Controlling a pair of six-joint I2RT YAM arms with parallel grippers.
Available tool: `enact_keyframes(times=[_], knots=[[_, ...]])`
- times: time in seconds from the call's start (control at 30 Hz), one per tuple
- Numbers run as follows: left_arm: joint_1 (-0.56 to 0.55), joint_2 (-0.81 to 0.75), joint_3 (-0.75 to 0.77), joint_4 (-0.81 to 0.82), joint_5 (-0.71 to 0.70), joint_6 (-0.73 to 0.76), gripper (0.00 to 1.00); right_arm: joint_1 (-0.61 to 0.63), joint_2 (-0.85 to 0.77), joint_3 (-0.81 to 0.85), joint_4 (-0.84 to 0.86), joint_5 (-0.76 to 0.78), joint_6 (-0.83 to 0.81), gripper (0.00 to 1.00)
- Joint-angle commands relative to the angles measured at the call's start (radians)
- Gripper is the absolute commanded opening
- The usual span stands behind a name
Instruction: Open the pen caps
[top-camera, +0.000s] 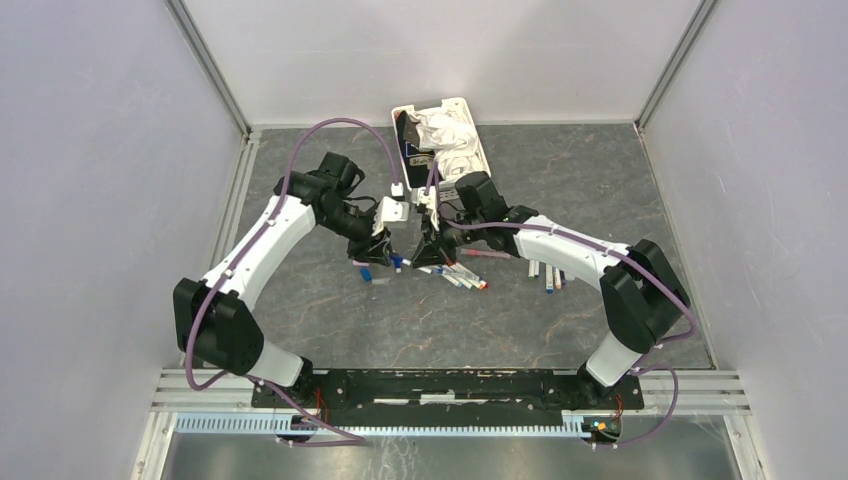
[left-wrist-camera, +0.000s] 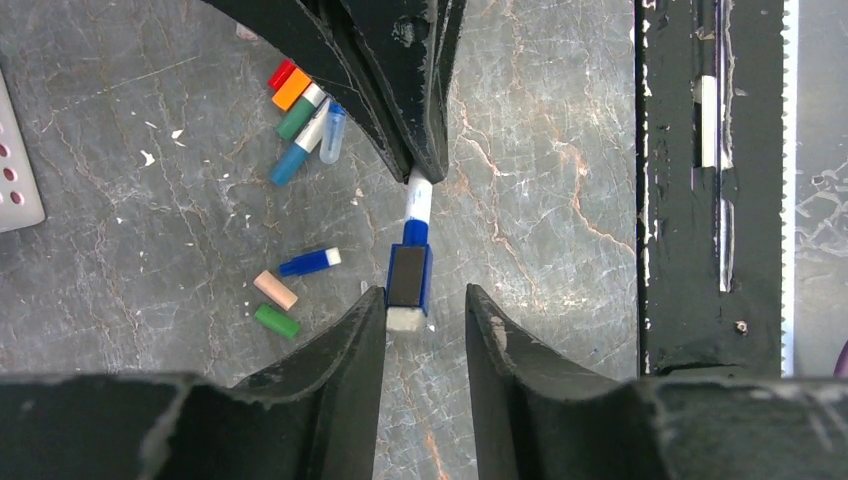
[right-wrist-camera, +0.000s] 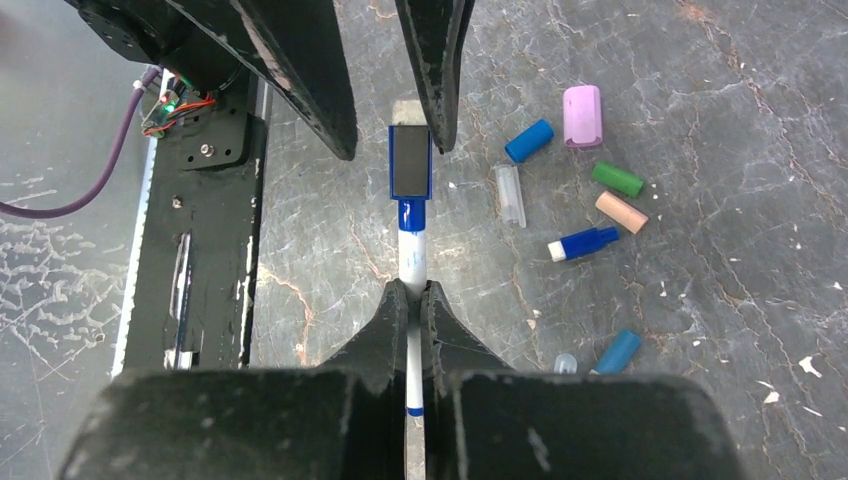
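A pen with a white barrel (right-wrist-camera: 413, 262) hangs level above the table, and my right gripper (right-wrist-camera: 414, 292) is shut on that barrel. Its blue cap (right-wrist-camera: 410, 165) has a dark flat face and a white felt end. My left gripper (left-wrist-camera: 426, 295) is open around the end of this cap (left-wrist-camera: 408, 275). One finger (left-wrist-camera: 372, 320) touches the cap; a gap shows at the other. Loose pen caps lie on the table: blue (right-wrist-camera: 528, 140), lilac (right-wrist-camera: 583, 115), green (right-wrist-camera: 617, 179), peach (right-wrist-camera: 621, 212). Several more pens (top-camera: 462, 277) lie beneath the grippers.
A white basket (top-camera: 440, 140) stuffed with white material stands at the back centre. More pens (top-camera: 548, 275) lie to the right under the right arm. The black base rail (left-wrist-camera: 700, 200) runs along the near edge. Grey walls close in both sides.
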Motion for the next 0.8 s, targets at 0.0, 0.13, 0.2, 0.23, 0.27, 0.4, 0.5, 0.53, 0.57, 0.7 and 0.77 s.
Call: enact_keyframes(times=[0.0,0.13,0.2,0.23,0.27,0.4,0.5,0.53,0.57,0.7,0.77], knots=[[-0.021,0.008,0.006,-0.021,0.024,0.045,0.39,0.005,-0.017,0.041,0.033,-0.038,0.014,0.0],[-0.048,0.023,0.003,-0.022,0.006,0.041,0.36,0.005,-0.015,0.05,0.033,-0.055,0.018,0.0],[-0.058,0.025,-0.002,-0.022,0.002,0.04,0.36,0.005,-0.013,0.055,0.028,-0.059,0.016,0.0],[-0.06,0.025,-0.004,-0.021,-0.003,0.04,0.35,0.006,-0.012,0.058,0.022,-0.061,0.013,0.0],[-0.063,0.025,-0.003,-0.021,-0.005,0.039,0.34,0.004,-0.009,0.06,0.017,-0.063,0.01,0.0],[-0.068,0.023,-0.006,-0.022,-0.012,0.042,0.29,0.006,-0.008,0.059,0.016,-0.073,0.008,0.0],[-0.08,0.018,-0.002,-0.031,-0.015,0.049,0.12,0.004,-0.003,0.053,0.035,-0.081,0.023,0.0],[-0.082,0.018,0.0,-0.034,-0.016,0.052,0.04,0.003,-0.002,0.047,0.049,-0.088,0.035,0.0],[-0.084,0.015,0.003,-0.037,-0.014,0.05,0.02,0.003,-0.002,0.036,0.073,-0.097,0.052,0.02],[-0.092,-0.003,0.02,-0.057,-0.007,0.043,0.02,-0.004,-0.008,-0.036,0.248,-0.144,0.2,0.31],[-0.093,-0.021,0.029,-0.057,-0.006,0.038,0.02,-0.009,-0.009,-0.063,0.299,-0.156,0.257,0.4]])
